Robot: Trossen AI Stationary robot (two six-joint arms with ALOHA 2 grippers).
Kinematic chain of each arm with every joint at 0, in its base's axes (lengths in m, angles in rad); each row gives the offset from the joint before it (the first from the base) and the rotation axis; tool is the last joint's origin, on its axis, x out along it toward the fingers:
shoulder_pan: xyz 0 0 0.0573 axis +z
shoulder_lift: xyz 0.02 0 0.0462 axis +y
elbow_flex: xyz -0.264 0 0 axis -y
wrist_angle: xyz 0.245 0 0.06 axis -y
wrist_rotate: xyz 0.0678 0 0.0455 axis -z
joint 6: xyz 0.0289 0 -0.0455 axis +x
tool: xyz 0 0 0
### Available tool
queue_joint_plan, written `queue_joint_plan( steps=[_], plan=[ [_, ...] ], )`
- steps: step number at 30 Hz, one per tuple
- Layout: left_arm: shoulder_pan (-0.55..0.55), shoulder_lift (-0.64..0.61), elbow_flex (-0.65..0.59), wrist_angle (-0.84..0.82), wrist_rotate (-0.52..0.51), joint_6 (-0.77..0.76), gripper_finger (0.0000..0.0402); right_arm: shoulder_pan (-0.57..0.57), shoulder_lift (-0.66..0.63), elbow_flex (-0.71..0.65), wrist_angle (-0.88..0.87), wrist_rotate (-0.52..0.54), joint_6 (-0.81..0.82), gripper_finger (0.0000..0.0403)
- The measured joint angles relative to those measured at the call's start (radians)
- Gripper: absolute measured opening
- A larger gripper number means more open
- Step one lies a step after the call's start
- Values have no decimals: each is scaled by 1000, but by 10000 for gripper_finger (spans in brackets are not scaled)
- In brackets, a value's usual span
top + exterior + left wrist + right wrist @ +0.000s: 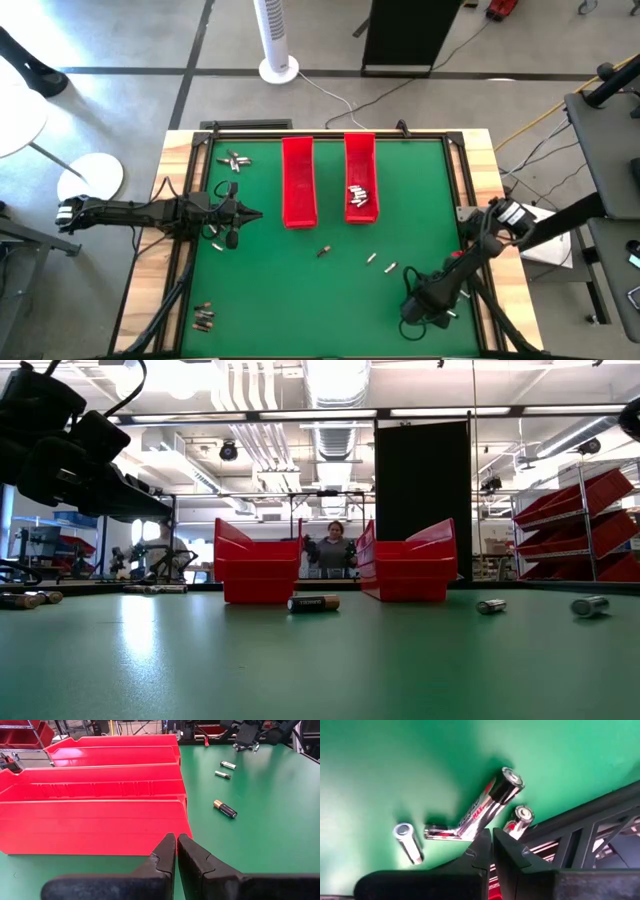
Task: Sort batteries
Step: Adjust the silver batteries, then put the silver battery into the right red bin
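While the right hand [492, 851] sits pressed together w/ nothing pinched, just above a small cluster of silvery batteries [487, 806] at the worktop [300, 290] corner well away from the right red tray [361, 177], it'd need to spread before dropping over one cell. Left hand [176, 851], also pressed together & empty, waits just beside the left red tray [298, 180]. Best approach, imo: pick the cell lying clear of the others, straddle it across its width, close gently so neighbours don't roll.

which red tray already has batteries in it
The right tray: silvery batteries lie clustered at its near end. The left tray beside it shows only bare red floor.
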State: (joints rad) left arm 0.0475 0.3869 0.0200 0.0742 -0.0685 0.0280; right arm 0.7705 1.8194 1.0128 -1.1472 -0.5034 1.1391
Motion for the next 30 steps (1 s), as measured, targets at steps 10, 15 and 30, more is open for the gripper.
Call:
queue_joint_plan(
  steps=[10, 15, 30],
  plan=[
    [0, 0, 0, 0, 0, 0, 0, -12, 0, 1, -95, -49, -41, 53],
    [0, 0, 0, 0, 0, 0, 0, -12, 0, 1, -93, -52, -82, 127],
    [0, 0, 0, 0, 0, 0, 0, -41, -2, -107, 18, -95, -138, 164]
  ],
)
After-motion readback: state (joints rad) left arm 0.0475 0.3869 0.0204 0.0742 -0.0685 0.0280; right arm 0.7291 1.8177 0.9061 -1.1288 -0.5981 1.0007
